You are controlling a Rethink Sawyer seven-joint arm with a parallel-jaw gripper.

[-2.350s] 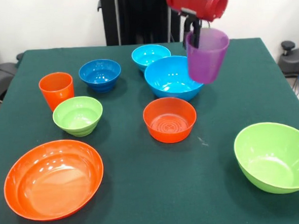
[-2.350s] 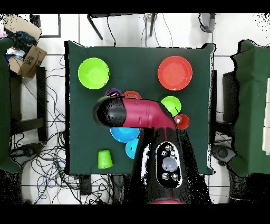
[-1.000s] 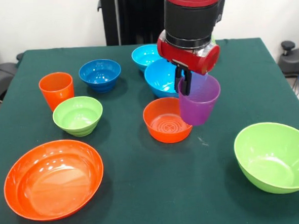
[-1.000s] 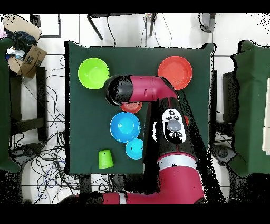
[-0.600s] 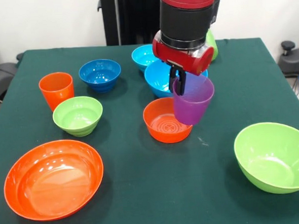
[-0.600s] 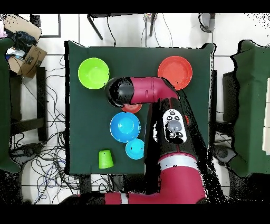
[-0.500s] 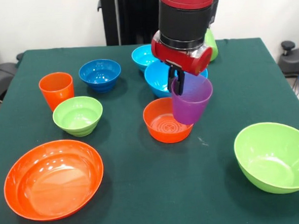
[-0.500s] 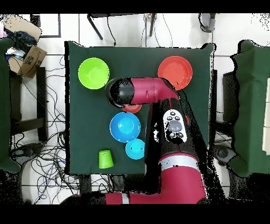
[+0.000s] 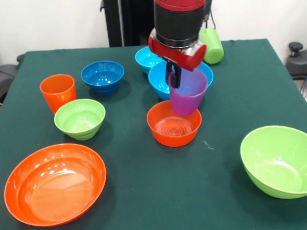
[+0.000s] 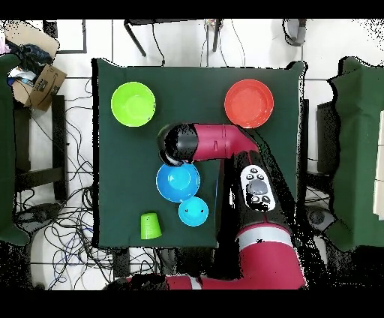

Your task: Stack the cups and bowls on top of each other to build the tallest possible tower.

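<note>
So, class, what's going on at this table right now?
The red robot arm's pincer grips the rim of a purple cup, holding it just above the small orange bowl near the table's middle. Nothing is stacked yet: the other bowls, the orange cup and the lime green cup lying on its side all sit apart on the green cloth.

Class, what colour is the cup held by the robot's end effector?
Purple. The cup shows best in the front view, gripped by the end effector above the small orange bowl.
</note>
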